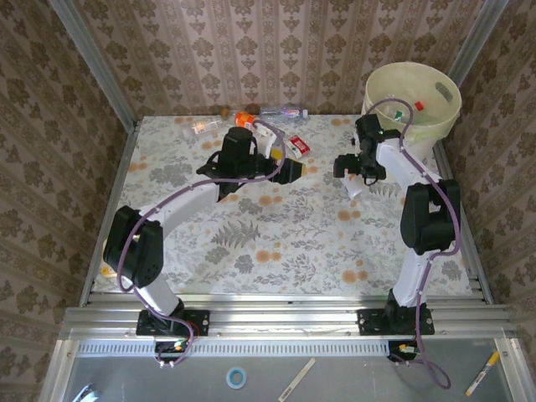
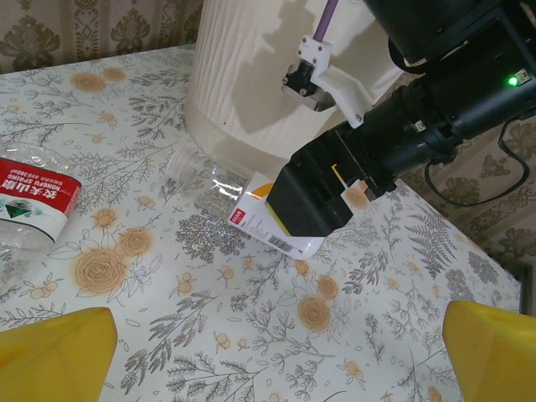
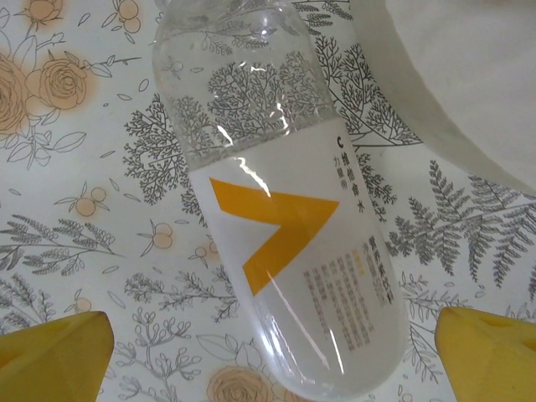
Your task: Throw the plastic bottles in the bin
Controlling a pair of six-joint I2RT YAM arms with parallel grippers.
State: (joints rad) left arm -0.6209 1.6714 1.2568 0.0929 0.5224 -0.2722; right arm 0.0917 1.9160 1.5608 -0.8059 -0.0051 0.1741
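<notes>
The right tool [image 3: 270, 360] stands spread wide. Its yellow fingertips [image 3: 50, 356] sit on either side of a clear bottle [image 3: 276, 209], and a strip of bare bench shows between each tip and the bottle, so nothing is gripped. The bottle lies flat on its side. It is smooth and round-ended, with the cloth's grey trees showing through above a white label that carries an orange zigzag. Just beside it rises the cream wall of the bin [image 3: 452, 75], crowding one side of the bottle.

The left tool [image 2: 272, 364] is also wide open and holds nothing. It hangs over the flower-printed bench [image 2: 167, 335] and faces the black body of the right tool, which covers the label end of that bottle. From here the bin wall looks finely ribbed. Off to the left lies a crushed clear bottle with a red label [image 2: 33, 201].

From above, the bin stands at the far right corner of the bench with a pale liner folded over its rim. Well apart from it, along the far edge, lie an orange bottle [image 1: 244, 118] and two more clear ones [image 1: 283, 111] [image 1: 201, 127].
</notes>
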